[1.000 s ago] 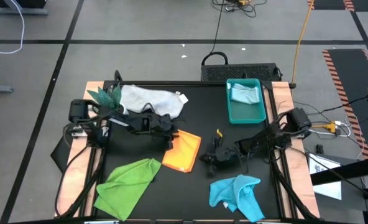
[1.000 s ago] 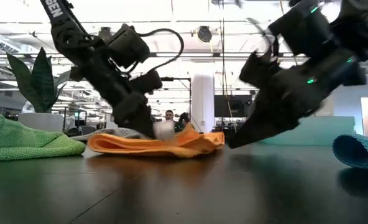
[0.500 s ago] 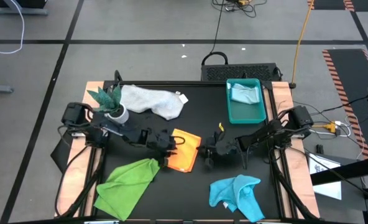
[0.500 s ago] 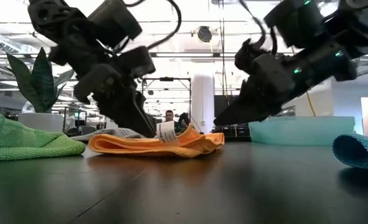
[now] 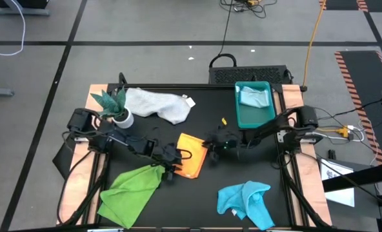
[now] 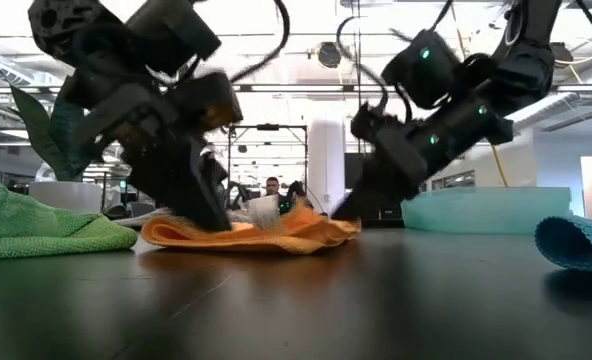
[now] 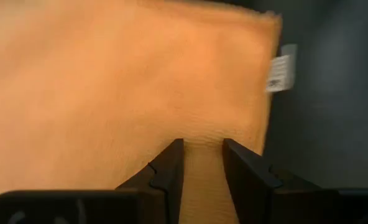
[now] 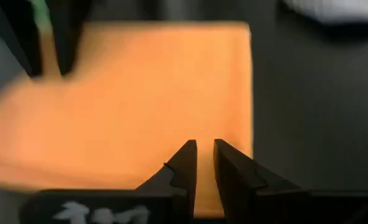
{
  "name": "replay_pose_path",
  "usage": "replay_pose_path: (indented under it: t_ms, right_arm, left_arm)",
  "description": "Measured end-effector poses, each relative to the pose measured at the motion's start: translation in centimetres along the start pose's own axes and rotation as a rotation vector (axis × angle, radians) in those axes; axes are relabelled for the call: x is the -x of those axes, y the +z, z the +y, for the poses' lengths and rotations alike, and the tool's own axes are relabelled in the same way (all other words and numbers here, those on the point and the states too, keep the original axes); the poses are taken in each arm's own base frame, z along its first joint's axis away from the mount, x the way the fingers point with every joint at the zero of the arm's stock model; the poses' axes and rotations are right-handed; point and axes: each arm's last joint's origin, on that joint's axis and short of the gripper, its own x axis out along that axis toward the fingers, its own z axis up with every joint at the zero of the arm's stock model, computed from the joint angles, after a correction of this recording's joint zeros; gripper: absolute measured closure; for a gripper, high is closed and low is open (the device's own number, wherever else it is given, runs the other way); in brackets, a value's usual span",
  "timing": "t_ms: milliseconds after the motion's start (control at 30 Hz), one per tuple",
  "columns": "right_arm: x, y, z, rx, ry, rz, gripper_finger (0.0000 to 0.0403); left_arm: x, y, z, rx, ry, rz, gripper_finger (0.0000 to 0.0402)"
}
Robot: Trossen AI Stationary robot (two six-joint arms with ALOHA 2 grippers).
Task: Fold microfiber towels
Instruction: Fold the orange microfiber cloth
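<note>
Nearest me on the bench (image 5: 210, 174), I see the left end effector (image 5: 172, 162) with jaws parted over the folded orange towel's (image 5: 192, 154) near edge, while the right end effector (image 5: 211, 143), jaws slightly parted with orange between them, sits at its far edge.

High view: overhead, straight down, far, takes in whole table (image 5: 204, 109) and floor around. Low view: at tabletop height, level across table into room behind, near. Left wrist view: very near, down past own fingers onto orange towel (image 7: 109, 81). Right wrist view: same towel from opposite edge, equally near. All four views share orange towel at table middle.
</note>
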Motion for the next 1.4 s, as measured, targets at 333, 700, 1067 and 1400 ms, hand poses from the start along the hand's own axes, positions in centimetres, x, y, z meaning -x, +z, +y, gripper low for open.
replay_pose_path:
  t_ms: [333,700,1067,1400]
  right_arm:
    - [0.8,-2.4,4.1,-0.073,0.024,0.185,0.039]
    - [4.7,-0.3,8.6,0.005,0.189,0.024,0.0394]
    - [5.0,-0.1,6.5,-0.012,0.269,0.18,0.0394]
    - [5.4,-1.2,6.2,-0.045,0.276,0.324,0.0373]
  left_arm:
    - [0.3,0.0,1.1,-0.073,0.038,0.024,0.0286]
    - [0.2,0.1,0.4,-0.082,-0.011,0.003,0.0286]
    - [1.6,0.5,0.8,-0.095,0.001,0.015,0.0286]
    - [2.2,0.9,0.5,-0.1,-0.036,-0.008,0.0286]
